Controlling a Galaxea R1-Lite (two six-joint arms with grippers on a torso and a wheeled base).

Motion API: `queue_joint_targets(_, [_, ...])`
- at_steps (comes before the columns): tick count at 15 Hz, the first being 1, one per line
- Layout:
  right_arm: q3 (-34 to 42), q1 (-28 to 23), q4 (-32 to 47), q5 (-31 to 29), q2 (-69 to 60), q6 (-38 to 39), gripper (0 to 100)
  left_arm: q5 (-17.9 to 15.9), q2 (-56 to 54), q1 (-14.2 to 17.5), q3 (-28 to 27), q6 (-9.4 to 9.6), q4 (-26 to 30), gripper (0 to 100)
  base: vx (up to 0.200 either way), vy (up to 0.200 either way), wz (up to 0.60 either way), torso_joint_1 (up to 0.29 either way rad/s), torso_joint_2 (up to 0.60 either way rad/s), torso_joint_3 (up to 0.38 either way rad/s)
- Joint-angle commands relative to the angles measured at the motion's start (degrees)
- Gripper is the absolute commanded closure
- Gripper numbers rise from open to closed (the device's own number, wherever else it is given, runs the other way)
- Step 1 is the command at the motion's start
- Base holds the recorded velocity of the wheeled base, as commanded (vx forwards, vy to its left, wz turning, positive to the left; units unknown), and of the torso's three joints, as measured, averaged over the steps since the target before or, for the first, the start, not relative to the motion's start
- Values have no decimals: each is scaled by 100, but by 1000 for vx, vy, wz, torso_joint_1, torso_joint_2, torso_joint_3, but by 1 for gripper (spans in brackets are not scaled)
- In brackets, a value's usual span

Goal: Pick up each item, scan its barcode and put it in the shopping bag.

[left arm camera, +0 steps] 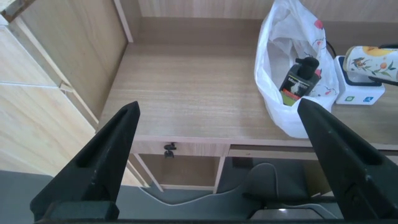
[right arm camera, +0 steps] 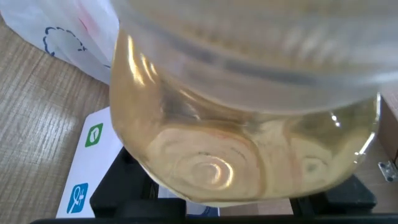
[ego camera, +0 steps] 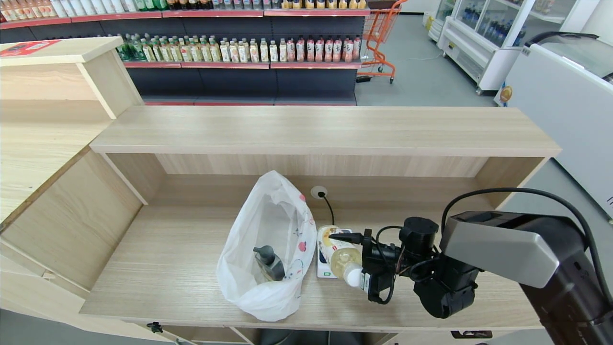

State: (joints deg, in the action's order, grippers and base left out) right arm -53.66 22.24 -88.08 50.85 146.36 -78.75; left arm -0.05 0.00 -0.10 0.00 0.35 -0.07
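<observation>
We see a wooden counter [ego camera: 167,268] with a white shopping bag [ego camera: 268,225] on it, mouth open. The left gripper [left arm camera: 217,109] hangs off the counter's near edge, left of the bag, with its fingers [left arm camera: 106,155] spread wide apart. The right gripper [ego camera: 348,258] is clamped on a clear bottle [ego camera: 335,249] of yellow liquid. The bottle is held on its side, white cap toward the robot, just beside the bag and over a white scanner box [ego camera: 324,274]. We can't tell if bottle and box touch. A dark pump bottle [ego camera: 269,262] stands inside the bag.
</observation>
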Motion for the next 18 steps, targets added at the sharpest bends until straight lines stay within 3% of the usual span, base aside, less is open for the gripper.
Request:
queue_joint_targets(1, [14, -9, 10, -13, -11, 18, 100, -4, 0, 1, 0, 0, -1, 0, 0, 0, 0, 0, 0, 0])
queue_joint_targets(4, [330, -61, -113, -5, -275, 88, 100, 5, 0, 1, 0, 0, -1, 0, 0, 0, 0, 0, 0, 0])
queue_joint_targets(9, [752, -114, -192, 690, -864, 299, 100, -4, 0, -8, 0, 0, -1, 0, 0, 0, 0, 0, 0, 0])
queue_joint_targets(15, [1675, -606, -192, 1094, -1488, 519, 100, 5, 0, 1, 0, 0, -1, 0, 0, 0, 0, 0, 0, 0])
queue_joint_targets(18, [2053, -817, 511, 1340, -2094, 659, 100, 5, 0, 1, 0, 0, -1, 0, 0, 0, 0, 0, 0, 0])
